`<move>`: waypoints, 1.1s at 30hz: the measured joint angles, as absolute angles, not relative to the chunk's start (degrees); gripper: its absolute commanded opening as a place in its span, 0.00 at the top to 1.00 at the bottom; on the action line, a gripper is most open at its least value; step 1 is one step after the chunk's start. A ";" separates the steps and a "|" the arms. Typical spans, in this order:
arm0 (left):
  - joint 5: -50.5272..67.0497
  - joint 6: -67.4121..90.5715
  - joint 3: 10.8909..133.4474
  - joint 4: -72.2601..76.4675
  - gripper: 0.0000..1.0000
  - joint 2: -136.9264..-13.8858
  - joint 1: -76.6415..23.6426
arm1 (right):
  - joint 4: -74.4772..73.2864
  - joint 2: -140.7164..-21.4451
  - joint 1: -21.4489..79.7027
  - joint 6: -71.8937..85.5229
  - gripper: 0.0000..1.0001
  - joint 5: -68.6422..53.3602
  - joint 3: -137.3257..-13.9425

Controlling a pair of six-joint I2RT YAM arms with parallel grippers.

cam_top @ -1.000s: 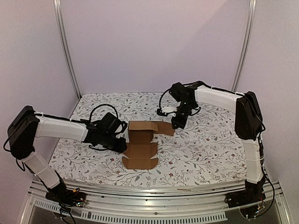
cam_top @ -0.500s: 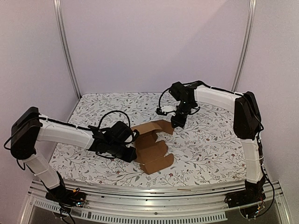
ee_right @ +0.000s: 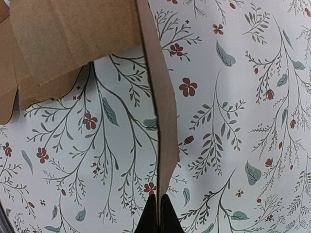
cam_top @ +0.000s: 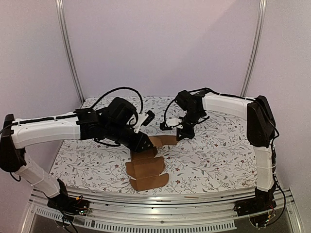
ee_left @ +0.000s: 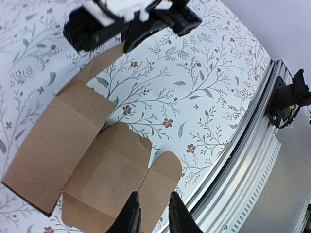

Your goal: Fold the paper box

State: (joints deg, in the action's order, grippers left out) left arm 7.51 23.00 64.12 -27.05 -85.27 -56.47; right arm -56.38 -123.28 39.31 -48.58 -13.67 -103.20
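Note:
The paper box [cam_top: 146, 171] is a flat brown cardboard cut-out lying near the front middle of the floral table. Its far flap [cam_top: 167, 140] rises toward my right gripper [cam_top: 182, 135], which is shut on that flap's edge. In the right wrist view the flap [ee_right: 164, 121] runs edge-on straight into my right gripper [ee_right: 159, 213]. My left gripper [cam_top: 144, 144] hangs over the box's middle. In the left wrist view my left gripper [ee_left: 154, 218] is narrowly open, its fingers [ee_left: 130, 217] above a rounded flap [ee_left: 158, 182], with nothing between them.
An aluminium rail [cam_top: 160, 200] runs along the table's near edge, seen close by in the left wrist view [ee_left: 252, 160]. Metal posts [cam_top: 68, 53] and pale walls close in the back and sides. Cables loop over both wrists.
My left arm swung right and rose from beside the box to above its middle, jaws narrowing. The box shifted and turned on the table. The right gripper kept its hold on the flap.

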 measured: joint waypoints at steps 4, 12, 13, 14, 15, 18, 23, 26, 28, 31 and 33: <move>4.86 19.11 69.04 -30.96 0.54 -81.49 -54.54 | -56.31 -122.13 39.44 -50.09 1.00 -14.02 -101.75; -0.08 13.63 67.48 -30.02 0.46 -85.69 -42.74 | -56.34 -121.99 39.48 -50.46 0.96 -13.98 -101.67; -0.16 13.28 67.16 -29.74 0.46 -86.96 -42.63 | -56.36 -121.99 39.48 -50.43 0.95 -13.98 -101.67; 0.03 13.02 66.67 -29.17 0.46 -88.29 -42.61 | -56.38 -121.99 39.51 -50.35 0.95 -14.00 -101.67; 0.45 12.73 66.06 -28.64 0.46 -89.45 -42.61 | -56.40 -121.99 39.51 -50.26 0.95 -13.98 -101.67; 1.52 12.36 63.90 -27.18 0.46 -91.02 -42.61 | -56.62 -121.99 39.51 -50.00 0.94 -14.00 -101.67; 2.76 12.32 62.26 -24.69 0.48 -91.24 -42.48 | -57.74 -122.19 39.70 -48.95 0.90 -14.09 -101.84; 3.49 12.47 60.82 -22.76 0.49 -91.26 -42.46 | -59.40 -123.33 39.77 -47.31 0.87 -15.05 -103.94; 3.60 12.49 59.68 -21.41 0.49 -91.31 -42.46 | -60.66 -124.31 39.77 -45.74 0.84 -16.51 -105.95; 3.90 12.80 58.54 -18.76 0.50 -91.31 -42.41 | -63.02 -125.10 39.77 -43.55 0.77 -19.40 -108.31; 4.10 13.10 57.74 -16.93 0.50 -91.31 -42.35 | -64.84 -125.12 39.77 -42.26 0.74 -21.71 -108.97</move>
